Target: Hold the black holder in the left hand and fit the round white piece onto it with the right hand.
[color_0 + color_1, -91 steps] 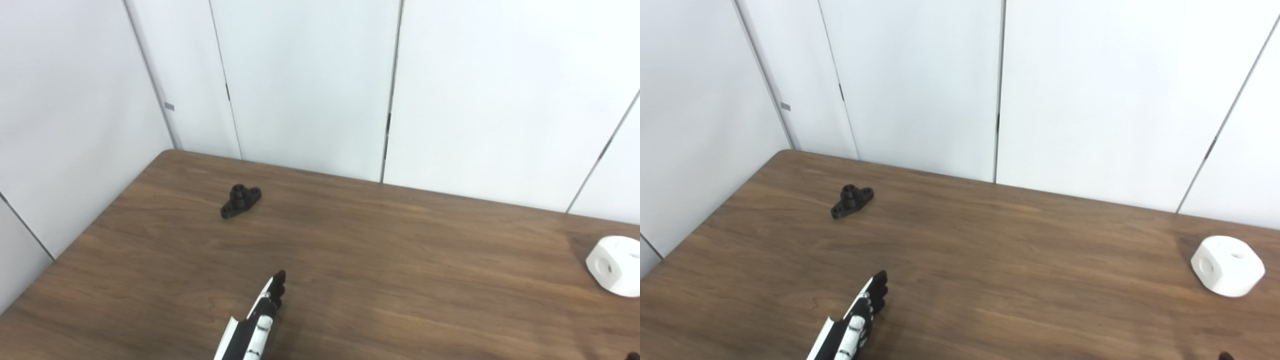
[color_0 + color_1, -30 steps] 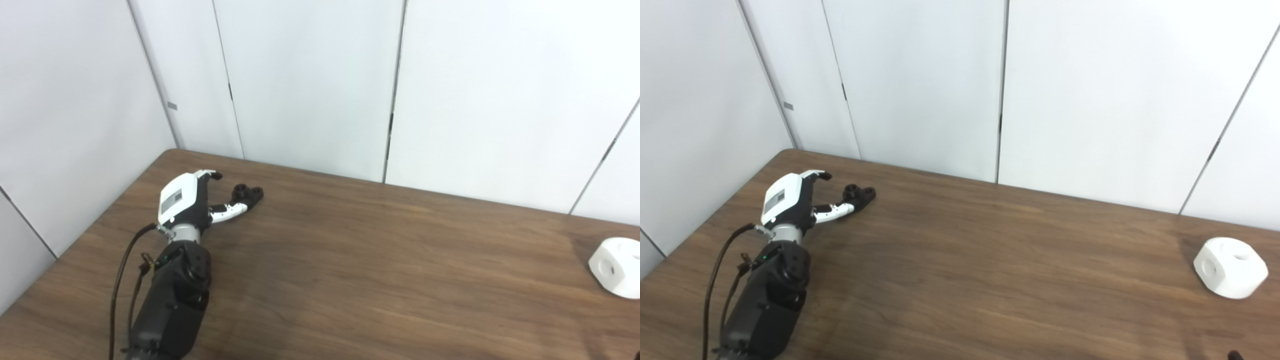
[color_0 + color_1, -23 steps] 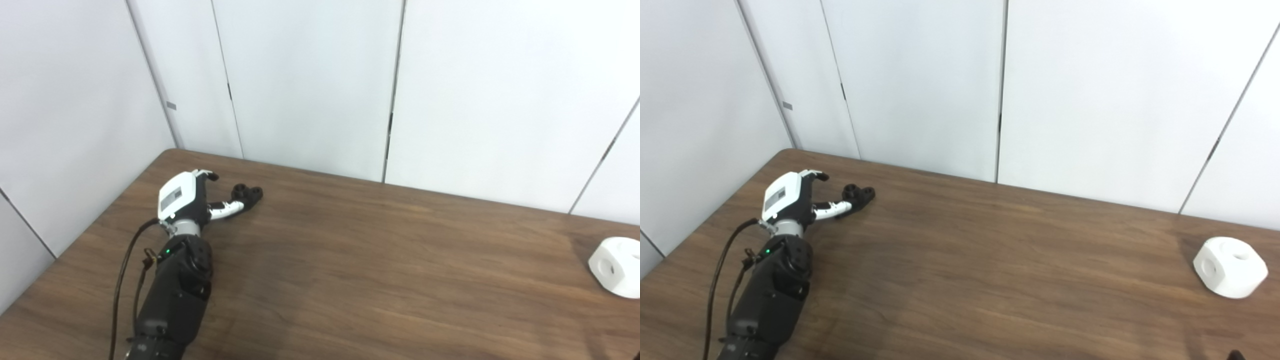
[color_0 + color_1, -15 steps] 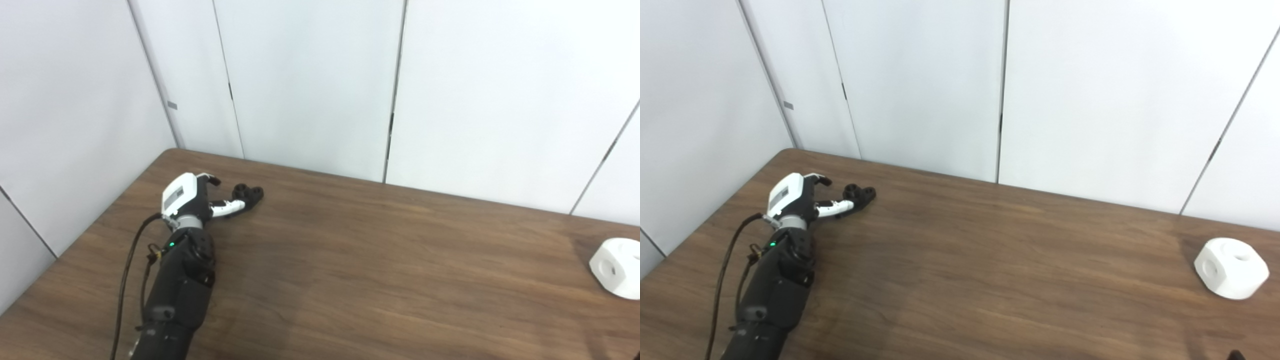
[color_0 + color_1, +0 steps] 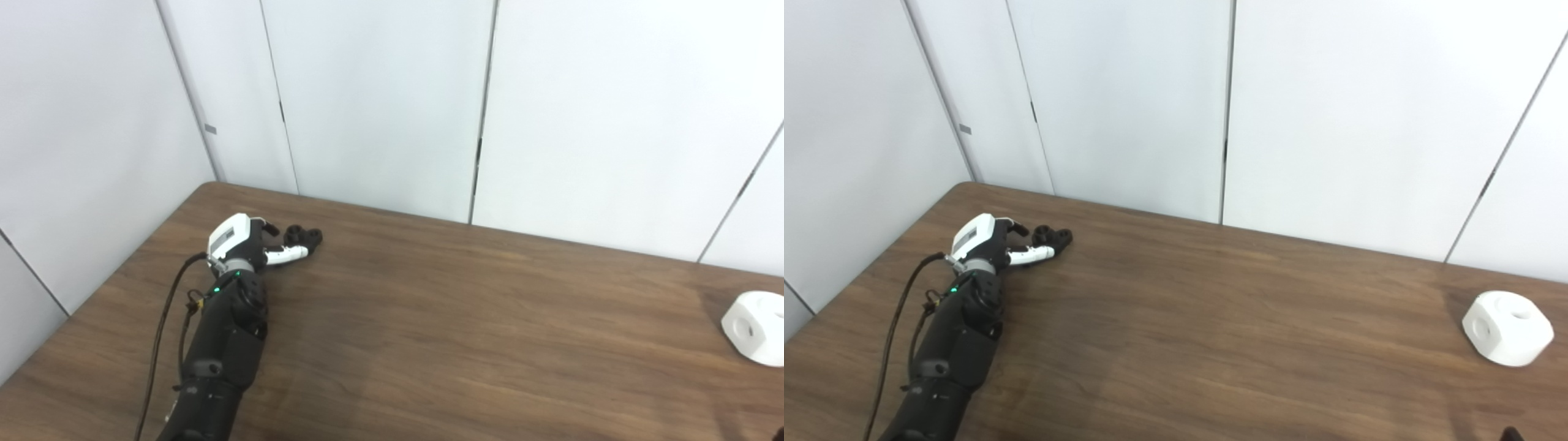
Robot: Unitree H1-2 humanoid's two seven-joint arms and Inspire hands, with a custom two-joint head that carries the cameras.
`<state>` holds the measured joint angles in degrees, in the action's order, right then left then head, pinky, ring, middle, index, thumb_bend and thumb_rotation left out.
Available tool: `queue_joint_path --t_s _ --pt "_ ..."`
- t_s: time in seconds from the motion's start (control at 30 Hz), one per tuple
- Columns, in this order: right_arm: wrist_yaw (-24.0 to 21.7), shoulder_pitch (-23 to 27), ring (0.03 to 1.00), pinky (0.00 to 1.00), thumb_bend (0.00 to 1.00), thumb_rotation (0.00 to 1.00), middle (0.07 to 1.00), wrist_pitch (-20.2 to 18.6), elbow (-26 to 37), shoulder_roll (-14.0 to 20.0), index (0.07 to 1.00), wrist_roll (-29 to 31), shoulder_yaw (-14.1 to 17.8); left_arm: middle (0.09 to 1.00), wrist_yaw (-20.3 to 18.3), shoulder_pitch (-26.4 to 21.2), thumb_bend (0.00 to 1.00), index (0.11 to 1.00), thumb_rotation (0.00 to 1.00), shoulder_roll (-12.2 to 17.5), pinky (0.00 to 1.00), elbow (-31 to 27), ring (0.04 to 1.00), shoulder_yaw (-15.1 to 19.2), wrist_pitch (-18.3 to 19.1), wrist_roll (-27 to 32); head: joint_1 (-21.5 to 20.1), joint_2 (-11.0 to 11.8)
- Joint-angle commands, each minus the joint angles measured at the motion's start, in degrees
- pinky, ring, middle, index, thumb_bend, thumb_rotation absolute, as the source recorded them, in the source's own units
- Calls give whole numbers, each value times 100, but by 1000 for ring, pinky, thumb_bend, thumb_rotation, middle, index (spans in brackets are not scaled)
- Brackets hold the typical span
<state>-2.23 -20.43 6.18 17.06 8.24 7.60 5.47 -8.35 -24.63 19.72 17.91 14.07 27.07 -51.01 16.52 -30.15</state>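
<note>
The left hand (image 5: 245,244) lies stretched far out over the brown wooden table (image 5: 465,324), toward its far left corner, with the black forearm running back to the bottom edge of the view. Its fingers are spread apart and grasp nothing: the thumb (image 5: 288,254) reaches along the near side of the black holder (image 5: 304,235), and the other fingers curl toward the holder's left side, so the part sits at the mouth of the hand, still resting on the tabletop. Whether any fingertip actually touches the holder cannot be told from here. The round white piece (image 5: 1508,327), a faceted block with holes in its faces, sits well apart at the table's right edge. Only a small dark tip of the right hand (image 5: 1511,433) shows at the bottom right corner, too little to tell how its fingers stand.
</note>
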Motion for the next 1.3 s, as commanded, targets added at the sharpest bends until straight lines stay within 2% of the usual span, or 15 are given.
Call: queue_joint_path --t_s 0.0,0.23,0.53,0.8,1.13,1.17,1.2,1.27 --pt "-41 29 1000 1000 555 875 995 -75 86 -22 973 65 5 889 9 -266 917 716 442 155 880 -49 924 36 -16 -178 3 -5" --pt "-26 27 1000 1000 555 877 986 -49 91 -31 973 37 4 900 4 -230 921 742 393 180 913 54 937 -77 -16 -605 -17 -12" --pt "-42 13 1000 1000 555 862 976 -81 141 -20 962 118 15 885 182 -62 935 704 371 373 954 48 956 -441 -17 -567 -38 -45" --pt "-30 4 1000 1000 545 863 973 -88 167 -13 959 89 20 880 465 34 909 643 302 551 995 63 966 -816 -22 -299 -44 -65" --pt "3 -11 1000 1000 567 871 972 -216 227 -19 957 28 34 855 535 104 830 547 209 678 995 -53 952 -994 -27 219 -89 -113" --pt "2 -12 1000 1000 566 868 971 -231 235 -17 957 32 35 851 571 111 681 518 143 693 995 -54 949 -1022 -34 267 -89 -113" --pt "-6 -11 1000 1000 568 865 969 -232 231 -12 957 46 38 841 609 120 588 500 101 709 988 -53 941 -1043 -53 330 -89 -113" --pt "-22 -10 1000 1000 574 862 974 -216 221 -5 963 82 46 826 663 137 541 489 74 739 985 -55 932 -1082 -78 461 -94 -122"
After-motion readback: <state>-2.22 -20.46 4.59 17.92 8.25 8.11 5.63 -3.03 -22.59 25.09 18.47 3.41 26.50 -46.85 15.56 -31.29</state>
